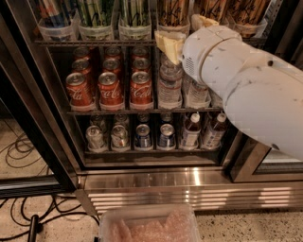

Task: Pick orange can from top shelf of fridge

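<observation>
The fridge [189, 191] stands open in front of me. Its top shelf [94, 42] is a thin wire rack holding clear tubs of tall cans. Copper-orange cans with dark scrawls stand in the tubs at the right: one orange can [173, 12] and others [246, 10] beside it; their tops are cut off by the frame. My gripper [185, 32], on a big white arm, is at the shelf's front edge just below and right of that orange can. Its cream fingers [168, 45] stand apart and hold nothing.
Green-and-white striped cans [97, 12] fill the second and third tubs from the left. Red cola cans [110, 87] and water bottles [169, 82] are on the middle rack, small cans and bottles [142, 136] below. A dark door frame [42, 118] is at left, cables [19, 151] on the floor, a clear tub [151, 227] at bottom.
</observation>
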`<state>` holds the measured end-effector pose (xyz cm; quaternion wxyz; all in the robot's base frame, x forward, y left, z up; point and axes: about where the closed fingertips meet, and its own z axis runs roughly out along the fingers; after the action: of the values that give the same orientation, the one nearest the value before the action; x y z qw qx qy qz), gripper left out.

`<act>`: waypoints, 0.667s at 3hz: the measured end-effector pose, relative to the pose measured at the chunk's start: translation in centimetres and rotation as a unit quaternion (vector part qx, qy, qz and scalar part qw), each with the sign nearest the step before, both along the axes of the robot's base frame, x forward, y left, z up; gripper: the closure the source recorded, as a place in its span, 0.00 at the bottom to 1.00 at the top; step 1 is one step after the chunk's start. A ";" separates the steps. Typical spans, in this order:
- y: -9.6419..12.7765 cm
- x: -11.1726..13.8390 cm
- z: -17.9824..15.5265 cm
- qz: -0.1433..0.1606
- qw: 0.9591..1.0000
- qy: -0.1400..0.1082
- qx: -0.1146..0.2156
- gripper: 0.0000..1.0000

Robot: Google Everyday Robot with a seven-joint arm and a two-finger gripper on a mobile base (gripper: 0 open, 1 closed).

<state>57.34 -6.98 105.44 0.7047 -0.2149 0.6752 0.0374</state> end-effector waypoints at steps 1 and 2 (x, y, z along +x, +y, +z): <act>-0.1 0.7 0.2 -0.003 1.000 -0.010 0.000 0.43; -0.4 1.5 0.3 -0.010 1.000 -0.016 0.000 0.45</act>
<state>58.85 -7.38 105.72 0.7157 -0.2093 0.6658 0.0268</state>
